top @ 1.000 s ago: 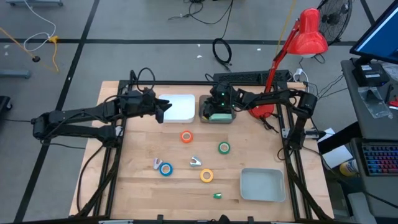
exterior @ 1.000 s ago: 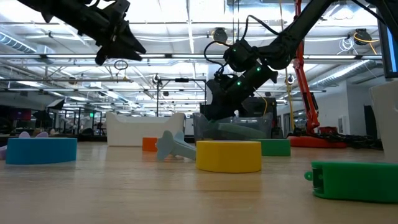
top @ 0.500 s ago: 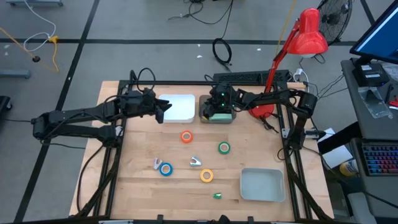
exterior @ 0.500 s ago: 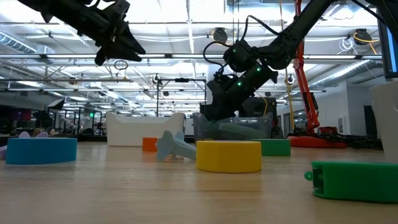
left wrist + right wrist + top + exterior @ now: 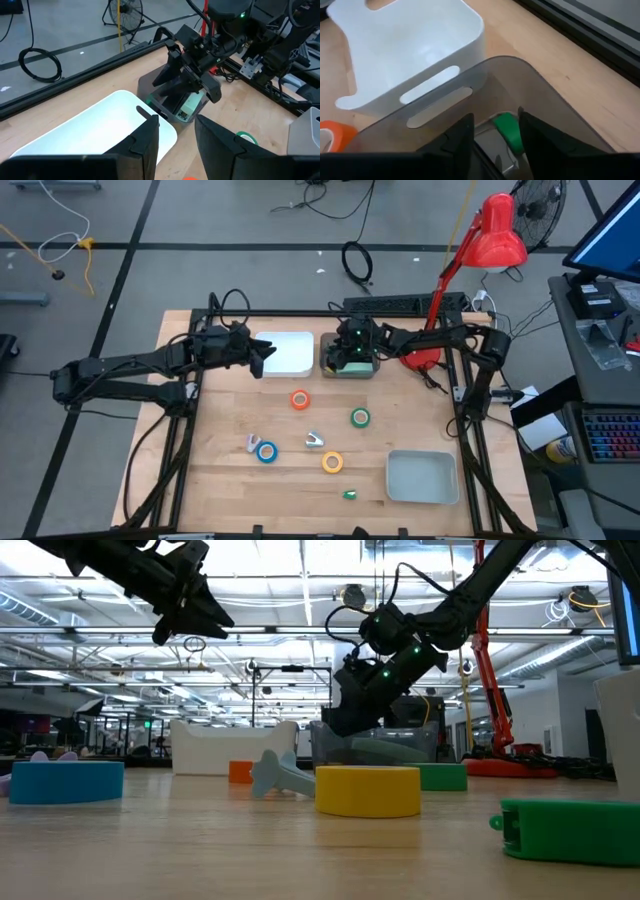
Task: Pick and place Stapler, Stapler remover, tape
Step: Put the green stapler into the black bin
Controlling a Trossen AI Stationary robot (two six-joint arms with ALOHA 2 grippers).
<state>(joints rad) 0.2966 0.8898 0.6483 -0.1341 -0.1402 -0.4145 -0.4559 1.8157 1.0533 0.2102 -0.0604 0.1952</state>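
Right gripper (image 5: 352, 352) over the smoky bin (image 5: 348, 366), fingers apart around a green item.
The white bin (image 5: 285, 352) just left holds nothing; left gripper (image 5: 262, 358) hovers open there. Four tape rolls (image 5: 300, 400) lie on the table (image 5: 215, 440), the grey tray (image 5: 422, 478) near right.

Pale matt wooden table (image 5: 210, 470); smooth white plastic bin (image 5: 285, 352); translucent smoky plastic bin (image 5: 520, 80).

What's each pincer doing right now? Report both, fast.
Left pincer: open, empty, hovering by the white bin.
Right pincer: open, lowered into the grey bin, gripping nothing visible.
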